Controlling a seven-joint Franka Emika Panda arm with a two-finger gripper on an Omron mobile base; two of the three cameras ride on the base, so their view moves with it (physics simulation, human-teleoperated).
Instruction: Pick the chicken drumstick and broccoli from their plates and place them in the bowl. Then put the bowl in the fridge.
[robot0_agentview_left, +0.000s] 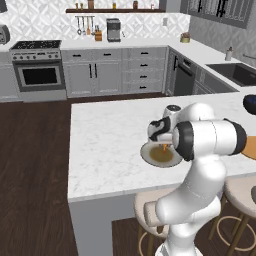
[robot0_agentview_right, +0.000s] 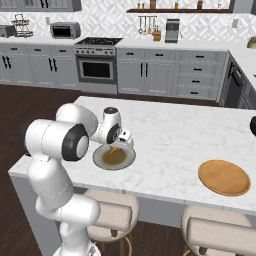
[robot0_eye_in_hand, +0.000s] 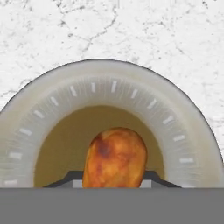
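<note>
In the left base view, the white arm is bending over a marble counter (robot0_agentview_left: 105, 145), and the gripper (robot0_agentview_left: 164, 145) is pointing down at the grey-rimmed plate (robot0_agentview_left: 150, 156). The plate is sitting near the front edge of the counter, at about 5 o'clock in this view. A little bit of orange, the chicken drumstick (robot0_agentview_left: 164, 147), is peeking out under the hand, over the plate's brown middle. The edge of the wooden plate (robot0_agentview_left: 251, 148) is showing at 3 o'clock, well apart from the grey-rimmed plate, and a dark bowl (robot0_agentview_left: 250, 103) is sitting far back at the right edge. In the right base view, the gripper (robot0_agentview_right: 116, 148) is hanging over the same grey-rimmed plate (robot0_agentview_right: 126, 161), and the chicken drumstick (robot0_agentview_right: 114, 149) is showing as a small orange bit at its tip. The wooden plate (robot0_agentview_right: 224, 177) is lying bare at 4 o'clock, well apart from the other plate. In the hand view, the chicken drumstick (robot0_eye_in_hand: 115, 158) is sitting at 6 o'clock on the olive-brown middle of the grey-rimmed plate (robot0_eye_in_hand: 109, 85). The two dark fingertips (robot0_eye_in_hand: 65, 180) are standing narrow, one just beside each side of the drumstick. I cannot tell if they are squeezing it.
</note>
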